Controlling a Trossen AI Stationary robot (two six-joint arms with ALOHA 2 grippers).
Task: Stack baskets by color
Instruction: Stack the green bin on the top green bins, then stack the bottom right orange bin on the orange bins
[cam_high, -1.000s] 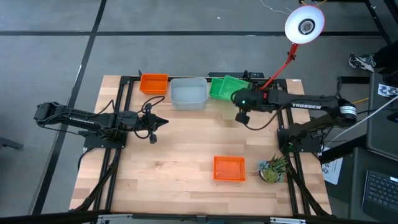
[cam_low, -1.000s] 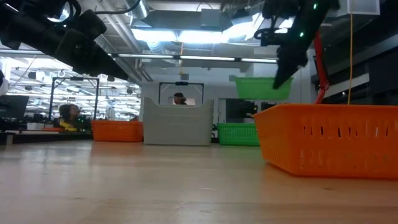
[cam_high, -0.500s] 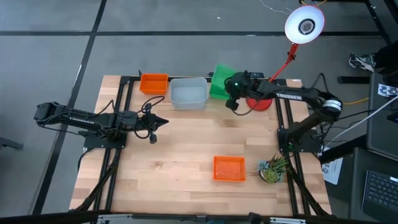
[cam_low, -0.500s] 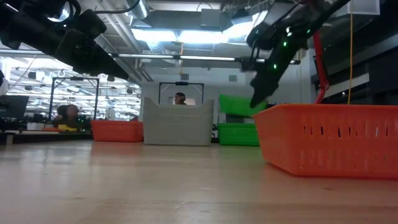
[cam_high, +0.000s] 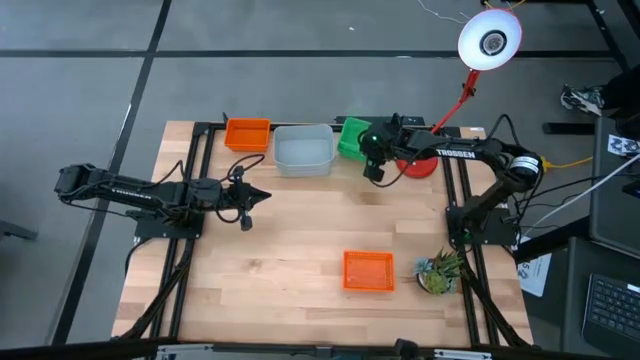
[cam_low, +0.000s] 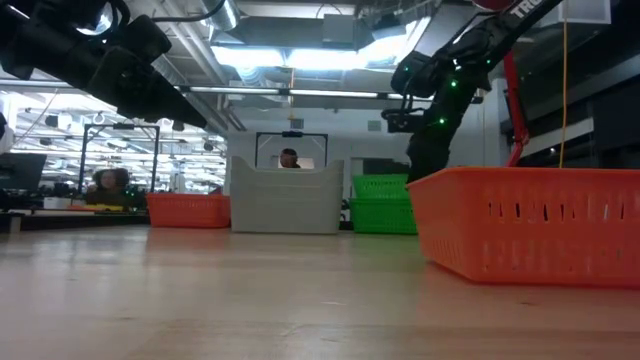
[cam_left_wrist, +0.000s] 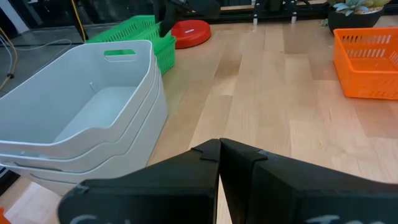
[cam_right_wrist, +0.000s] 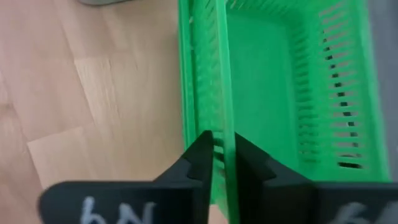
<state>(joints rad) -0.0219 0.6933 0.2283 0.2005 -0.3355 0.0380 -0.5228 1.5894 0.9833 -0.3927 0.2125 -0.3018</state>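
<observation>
A green basket (cam_high: 351, 138) sits nested in the green stack (cam_low: 383, 204) at the table's far edge, with my right gripper (cam_right_wrist: 221, 144) shut on its wall. Left of it stand nested grey-white baskets (cam_high: 303, 149), also in the left wrist view (cam_left_wrist: 81, 118), and an orange basket (cam_high: 247, 133). Another orange basket (cam_high: 368, 270) rests on its base near the front right. My left gripper (cam_high: 262, 196) hangs shut and empty over the table's left side. My right gripper holds the top green basket by the rim of one side wall (cam_right_wrist: 219, 112), one finger inside the basket and one outside. The fingers slant down from above. The basket rests in the green basket beneath it.
A red lamp's round base (cam_high: 420, 165) stands just right of the green stack, its stem rising to the head (cam_high: 490, 38). A small potted plant (cam_high: 440, 272) sits at the front right. Bare wood (cam_high: 300, 240) lies across the table's middle.
My right gripper has gone toward the table's left edge and down with the green basket. The basket, lifted and tilted a second ago, now sits nested on the green stack at the far edge.
</observation>
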